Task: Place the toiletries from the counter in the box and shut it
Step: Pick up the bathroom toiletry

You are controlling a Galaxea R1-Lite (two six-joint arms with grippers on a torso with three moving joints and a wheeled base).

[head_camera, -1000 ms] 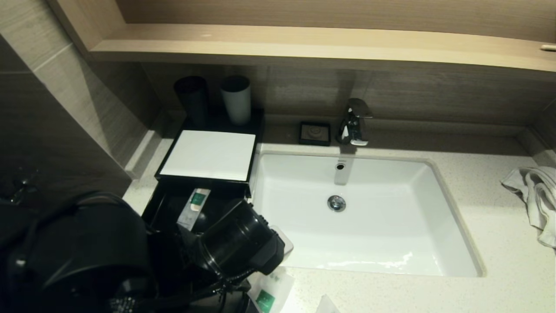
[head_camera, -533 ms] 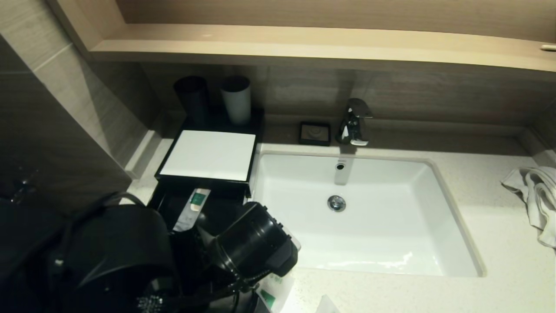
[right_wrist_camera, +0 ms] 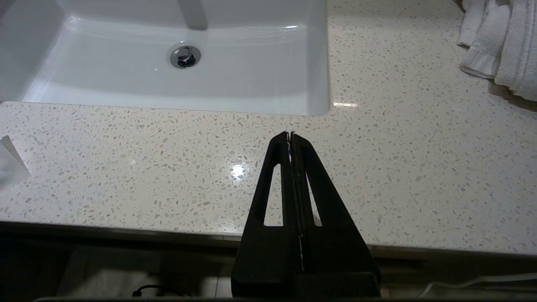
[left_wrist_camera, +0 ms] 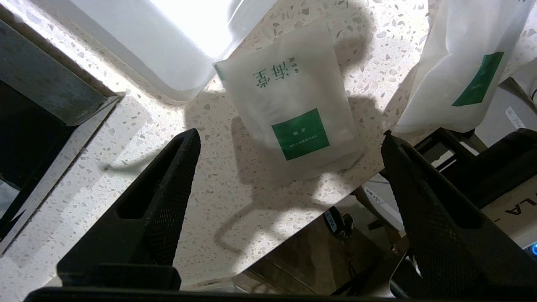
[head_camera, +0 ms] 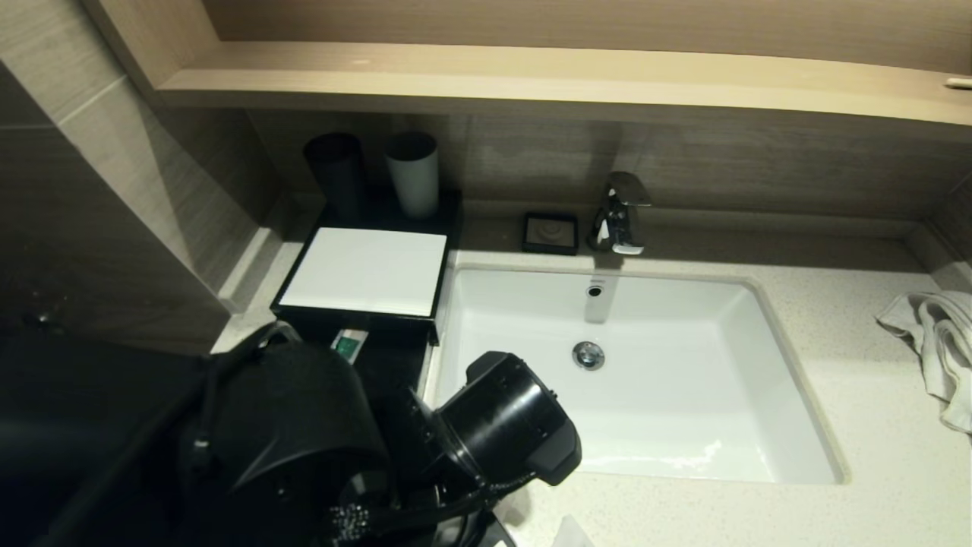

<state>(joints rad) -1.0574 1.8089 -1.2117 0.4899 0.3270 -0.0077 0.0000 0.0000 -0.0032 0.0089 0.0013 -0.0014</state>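
The black box (head_camera: 304, 292) with a white top stands left of the sink, its drawer open toward me, and a green-labelled sachet (head_camera: 348, 343) lies in it. My left arm (head_camera: 493, 425) hangs over the counter's front edge beside the sink. In the left wrist view the left gripper (left_wrist_camera: 290, 133) is open and empty above a white shower-cap sachet (left_wrist_camera: 293, 113) that lies flat on the speckled counter. A second white sachet (left_wrist_camera: 461, 71) lies beside it. The drawer's corner (left_wrist_camera: 50, 100) shows at the side. My right gripper (right_wrist_camera: 290, 135) is shut and empty over the front counter edge.
A white sink (head_camera: 645, 380) fills the middle, with a faucet (head_camera: 619, 213) and a soap dish (head_camera: 550, 232) behind it. A black cup (head_camera: 336, 171) and a white cup (head_camera: 414, 173) stand on the back of the box. A towel (head_camera: 930, 342) lies at the far right. A wooden shelf hangs above.
My left arm has swung right, away from the open drawer, to the counter front by the sink. It now covers one of the counter sachets in the head view. The right arm has not moved.
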